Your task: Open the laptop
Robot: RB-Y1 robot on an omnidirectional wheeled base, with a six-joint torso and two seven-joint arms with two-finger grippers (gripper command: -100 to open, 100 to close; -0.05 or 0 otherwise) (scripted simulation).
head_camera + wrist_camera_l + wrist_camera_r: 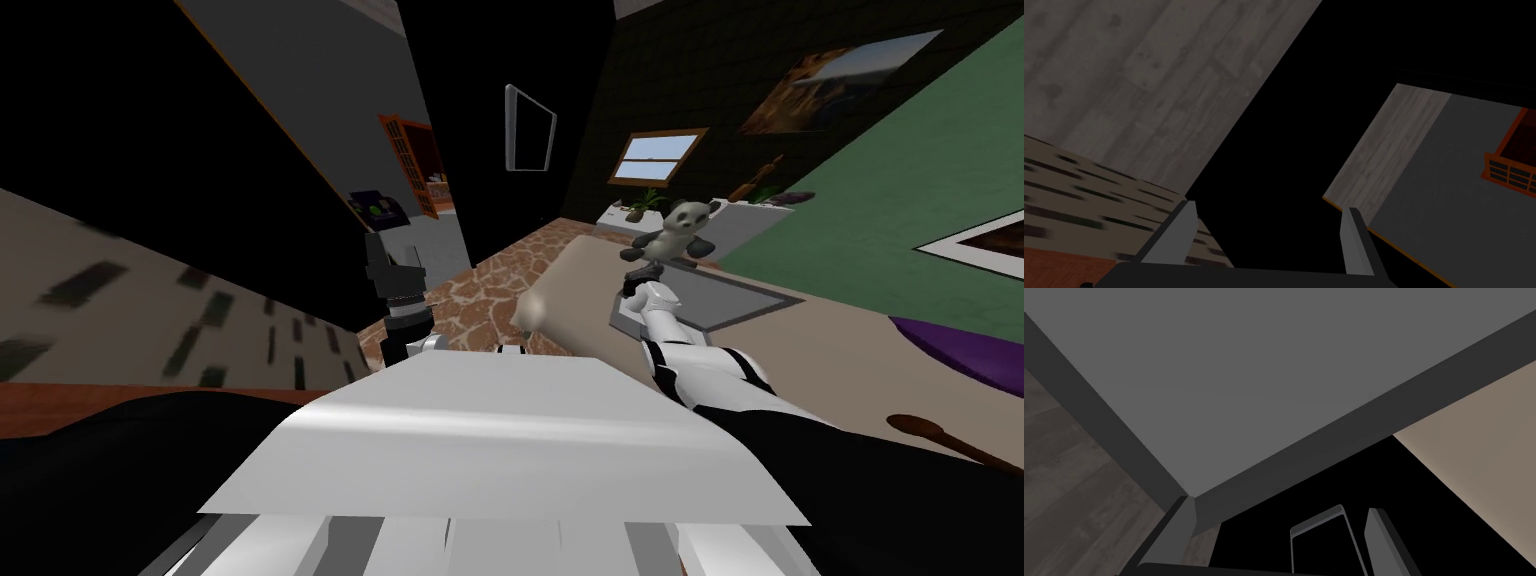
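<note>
Here the partly open grey laptop lies on the beige table at one o'clock, its lid probably stiff and light, best lifted at the free edge; right gripper gapes at its corner, left gripper gapes idle.

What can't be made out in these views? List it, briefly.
- Laptop, head view: the right forearm covers its near corner; how far the lid has lifted is unclear.
- Grey dark-rimmed surface ahead of the open right gripper, right wrist view: cut off by the edges.
- Purple object, head view: cut off by the right edge; unidentifiable.
</note>
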